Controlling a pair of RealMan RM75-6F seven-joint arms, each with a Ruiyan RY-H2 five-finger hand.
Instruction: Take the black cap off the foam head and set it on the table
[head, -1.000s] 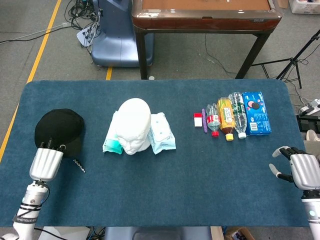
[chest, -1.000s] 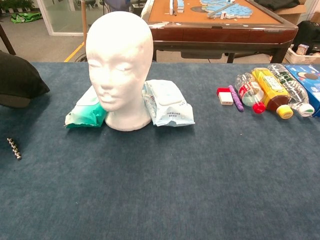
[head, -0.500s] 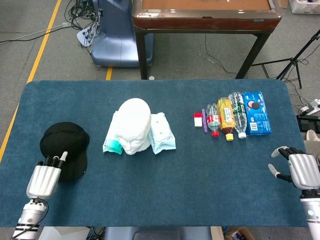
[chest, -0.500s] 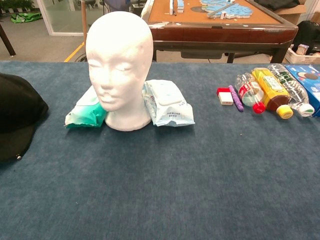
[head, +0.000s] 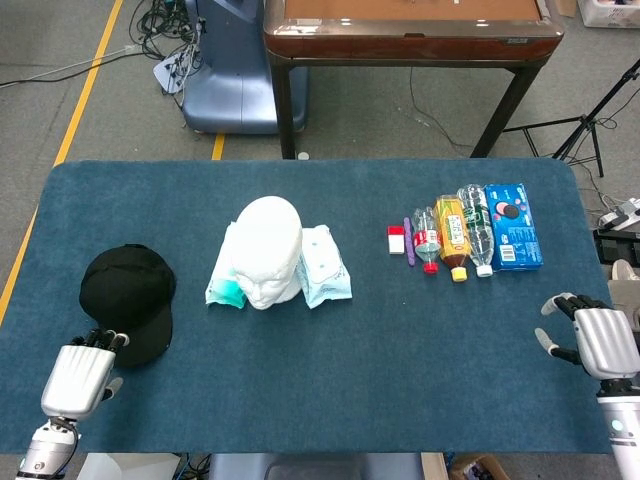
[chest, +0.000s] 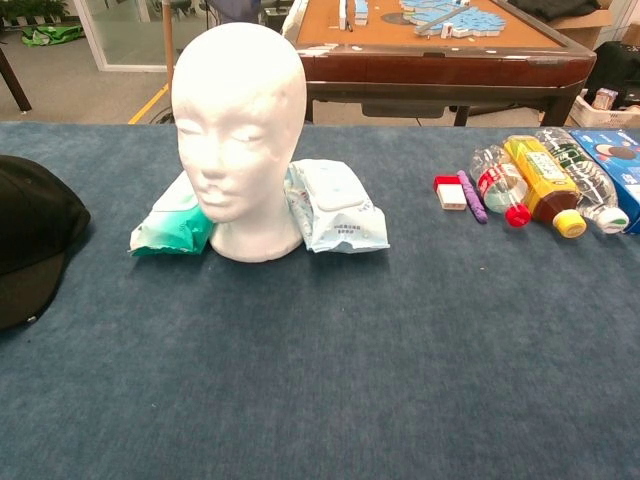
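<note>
The black cap (head: 128, 300) lies flat on the blue table at the left, its brim toward the near edge; the chest view shows it (chest: 32, 240) at the far left. The white foam head (head: 269, 250) stands bare at the table's middle (chest: 238, 130). My left hand (head: 76, 378) hovers just off the cap's near edge, fingers pointing at the brim and holding nothing. My right hand (head: 596, 340) hovers at the table's right edge, fingers spread and empty. Neither hand shows in the chest view.
Two wipe packs (head: 325, 268) lean on either side of the foam head. At the back right lie several bottles (head: 452, 235), a blue cookie box (head: 513, 225) and a small red-and-white box (head: 396, 239). A brown table (head: 410, 25) stands beyond the far edge.
My left hand has let go of the cap and drawn back toward the near edge. The cap has settled flat on the table, covering a small dark chain-like item seen earlier. The right hand is still.
</note>
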